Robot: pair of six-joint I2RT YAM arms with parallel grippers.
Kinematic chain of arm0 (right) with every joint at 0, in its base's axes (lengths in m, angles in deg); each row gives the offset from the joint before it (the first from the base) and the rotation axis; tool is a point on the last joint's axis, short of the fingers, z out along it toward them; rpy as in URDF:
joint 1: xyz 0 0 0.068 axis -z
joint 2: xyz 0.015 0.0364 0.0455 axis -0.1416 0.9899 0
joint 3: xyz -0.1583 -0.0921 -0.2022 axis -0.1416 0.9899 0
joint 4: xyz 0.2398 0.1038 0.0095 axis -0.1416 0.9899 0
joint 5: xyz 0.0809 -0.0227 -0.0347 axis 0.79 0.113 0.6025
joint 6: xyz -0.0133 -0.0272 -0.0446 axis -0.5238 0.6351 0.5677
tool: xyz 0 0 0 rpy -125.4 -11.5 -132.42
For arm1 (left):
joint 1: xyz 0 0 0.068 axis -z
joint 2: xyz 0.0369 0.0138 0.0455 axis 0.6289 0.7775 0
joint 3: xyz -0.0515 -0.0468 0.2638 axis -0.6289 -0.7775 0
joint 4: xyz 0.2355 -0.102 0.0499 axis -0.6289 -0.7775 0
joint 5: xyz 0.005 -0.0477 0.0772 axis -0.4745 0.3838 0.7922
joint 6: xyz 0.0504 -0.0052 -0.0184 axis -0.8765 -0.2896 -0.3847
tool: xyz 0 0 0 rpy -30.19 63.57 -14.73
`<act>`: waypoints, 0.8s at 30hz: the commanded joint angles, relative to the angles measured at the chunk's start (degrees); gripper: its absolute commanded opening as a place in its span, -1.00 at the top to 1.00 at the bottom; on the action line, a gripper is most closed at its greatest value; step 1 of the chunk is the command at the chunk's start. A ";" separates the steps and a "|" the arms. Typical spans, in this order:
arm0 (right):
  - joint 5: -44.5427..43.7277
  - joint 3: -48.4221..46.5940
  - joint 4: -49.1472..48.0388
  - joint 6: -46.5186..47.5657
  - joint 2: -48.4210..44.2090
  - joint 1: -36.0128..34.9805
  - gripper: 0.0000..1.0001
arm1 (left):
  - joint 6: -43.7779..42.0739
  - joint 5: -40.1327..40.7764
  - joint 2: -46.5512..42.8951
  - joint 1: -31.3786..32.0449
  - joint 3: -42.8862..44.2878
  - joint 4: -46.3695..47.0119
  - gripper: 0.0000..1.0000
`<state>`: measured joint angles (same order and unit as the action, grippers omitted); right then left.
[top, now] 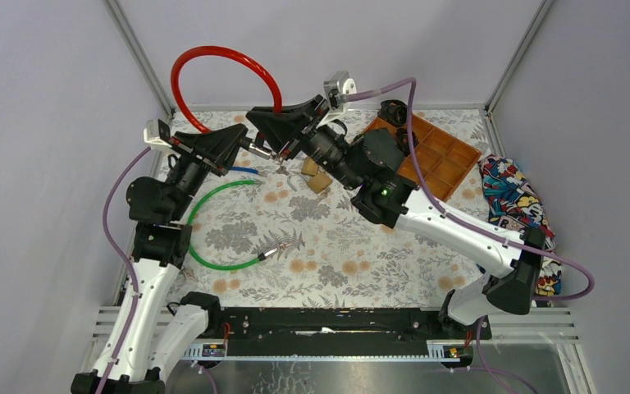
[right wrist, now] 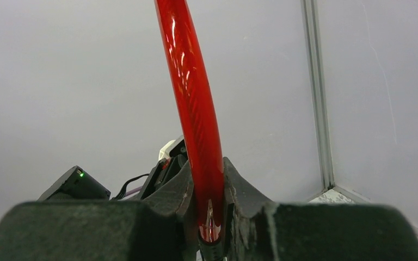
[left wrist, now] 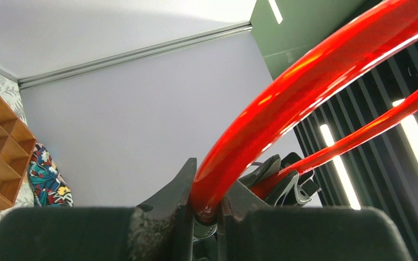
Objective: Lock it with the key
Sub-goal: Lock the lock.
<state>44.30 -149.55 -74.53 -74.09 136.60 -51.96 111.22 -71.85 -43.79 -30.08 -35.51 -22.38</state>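
A red cable lock (top: pixel 213 57) arcs up as a loop over the back left of the table. My left gripper (top: pixel 250 146) is shut on one end of it, where the red cable (left wrist: pixel 283 98) runs into a metal end piece between the fingers (left wrist: pixel 209 209). My right gripper (top: pixel 283 148) faces the left one, almost tip to tip, and is shut on the other end of the red cable (right wrist: pixel 193 109), just above a dark end piece (right wrist: pixel 209 217). The two ends meet between the grippers, above the table. I cannot make out a key.
A green cable lock (top: pixel 213 197) lies curved on the floral cloth, its metal end at the middle (top: pixel 272 252). Two small tan blocks sit under the right wrist. A wooden compartment tray (top: pixel 439 160) and a colourful cloth (top: pixel 513 205) are at the right.
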 commanded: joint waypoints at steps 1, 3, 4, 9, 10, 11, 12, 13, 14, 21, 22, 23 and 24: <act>1.18 -0.73 2.59 -1.01 0.92 -1.75 1.00 | 6.77 3.78 -1.06 -0.01 0.92 5.94 1.00; 0.63 0.72 2.46 -1.23 0.44 -1.78 1.00 | 7.08 3.91 -1.01 -0.03 1.04 6.40 1.00; 0.67 0.75 3.10 -0.82 0.59 -1.82 1.00 | 7.22 3.96 -0.99 -0.01 1.22 6.83 1.00; 1.72 -2.98 9.79 -0.16 3.16 -1.87 0.63 | 5.43 4.14 -1.12 -0.01 0.72 8.12 1.00; 1.64 -3.33 10.73 -0.07 3.18 -1.87 0.51 | 4.30 4.22 -1.29 -0.03 0.25 8.43 1.00; 1.21 -3.26 10.85 0.13 2.90 -1.87 0.42 | 2.66 4.27 -1.67 -0.05 -0.34 8.58 1.00; 0.72 -3.09 10.72 0.40 2.42 -1.87 0.36 | 1.61 4.40 -1.94 -0.01 -1.02 8.60 1.00; 0.66 -3.10 10.62 0.86 1.92 -1.87 0.33 | 0.85 4.38 -2.27 -0.01 -1.82 8.24 1.00; -0.65 -3.34 10.60 1.50 1.48 -1.87 0.30 | 0.36 4.52 -2.47 -0.01 -2.48 7.79 1.00; 0.13 -7.85 16.13 5.97 0.49 -1.87 -0.14 | -3.68 4.86 -2.93 -0.01 -4.67 9.96 1.00; 0.18 -8.46 17.52 6.39 0.30 -1.87 -0.36 | -4.17 5.02 -2.94 -0.03 -4.80 10.31 1.00; 0.18 -9.33 19.16 7.00 0.08 -1.87 -0.53 | -4.95 5.22 -3.05 -0.01 -5.09 11.00 1.00; 0.18 -9.93 20.56 7.57 -0.44 -1.86 -0.92 | -5.98 5.40 -3.19 -0.09 -5.39 11.71 1.00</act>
<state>43.38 -154.53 -58.05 -70.09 138.04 -52.83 109.23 -69.03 -45.63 -29.99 -40.52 -20.04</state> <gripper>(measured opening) 0.710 0.200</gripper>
